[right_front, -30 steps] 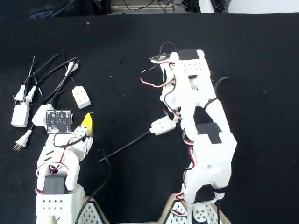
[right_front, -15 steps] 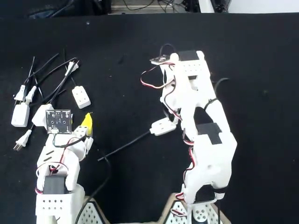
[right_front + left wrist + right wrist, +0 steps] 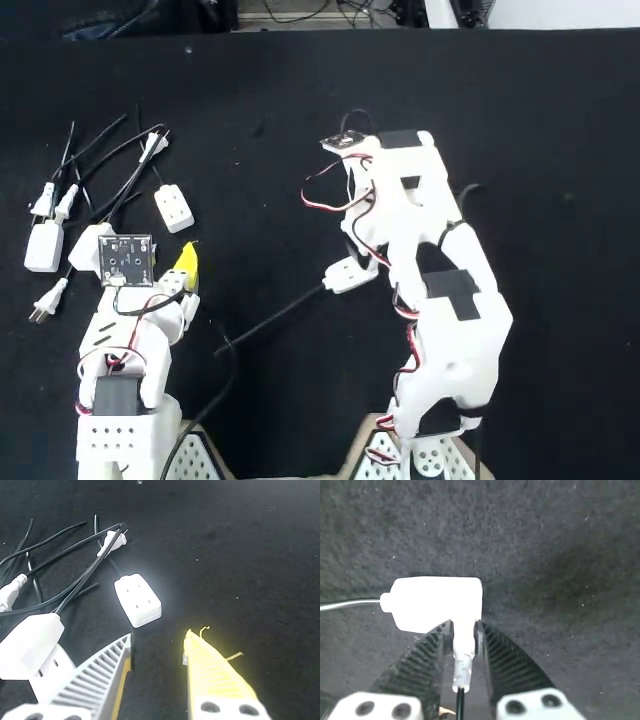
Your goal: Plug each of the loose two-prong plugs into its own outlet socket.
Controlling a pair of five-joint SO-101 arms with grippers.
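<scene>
Where the right arm (image 3: 440, 300) stooped mid-table, a socket block (image 3: 346, 272) lay beneath; a loose plug (image 3: 47, 299) lay left.
Left wrist: left gripper (image 3: 157, 639) gaped empty near a spare socket (image 3: 137, 600).
Right wrist: right gripper (image 3: 464, 628) pinched a plug (image 3: 462, 660) against the socket block, likely seating it.

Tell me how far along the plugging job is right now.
Done: nothing clearly finished. In hand: the right gripper is shut on a white plug seated against an outlet socket. Left: the open left gripper sits near a second outlet socket, with a loose plug lying beyond it.
</scene>
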